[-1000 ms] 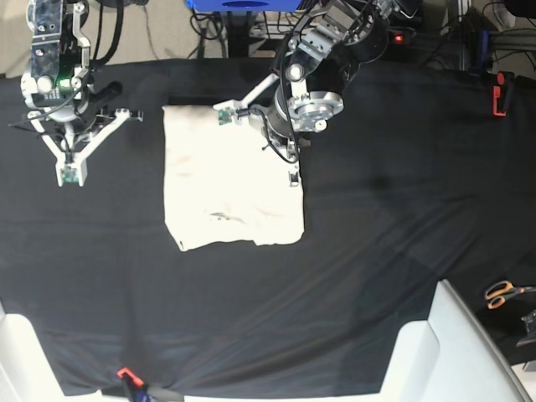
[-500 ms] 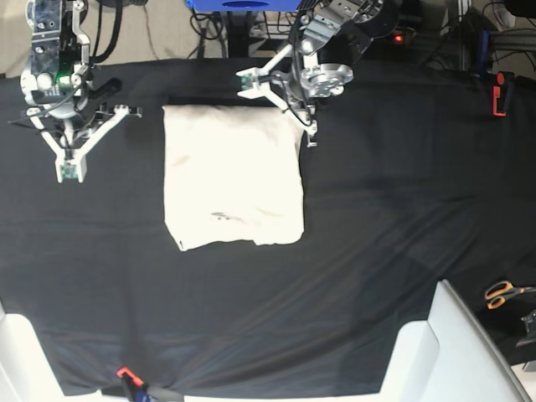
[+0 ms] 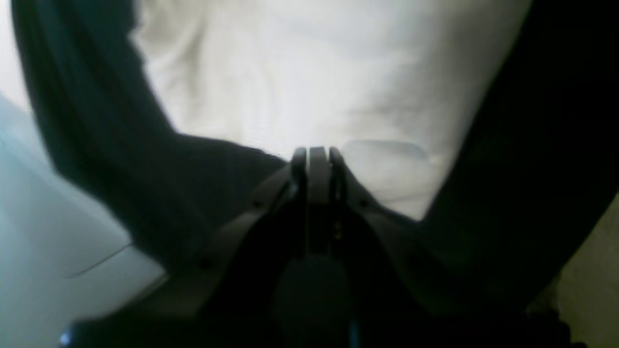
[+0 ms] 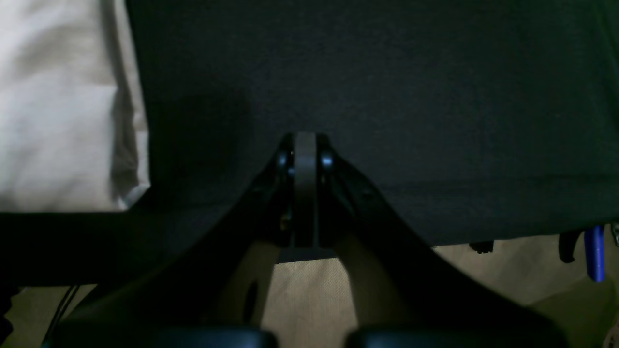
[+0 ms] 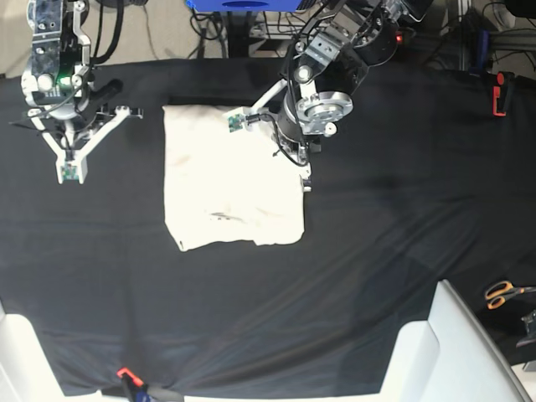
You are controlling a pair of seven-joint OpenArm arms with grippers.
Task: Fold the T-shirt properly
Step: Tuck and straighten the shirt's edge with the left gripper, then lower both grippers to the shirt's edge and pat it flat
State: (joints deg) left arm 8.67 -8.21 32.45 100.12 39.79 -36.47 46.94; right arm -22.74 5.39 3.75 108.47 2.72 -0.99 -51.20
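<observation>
One soft, wrinkled cream T-shirt [image 5: 230,180] lies rectangular on matte black cloth [image 5: 394,218].

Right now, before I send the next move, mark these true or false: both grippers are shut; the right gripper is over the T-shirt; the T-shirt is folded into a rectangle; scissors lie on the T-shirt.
Both grippers shut: true; the left gripper and right gripper show closed jaws.
Right gripper over the T-shirt: false; it is above the black table cloth, beside the shirt.
T-shirt folded into a rectangle: true.
Scissors on the T-shirt: false; they lie at the table's right edge.
</observation>
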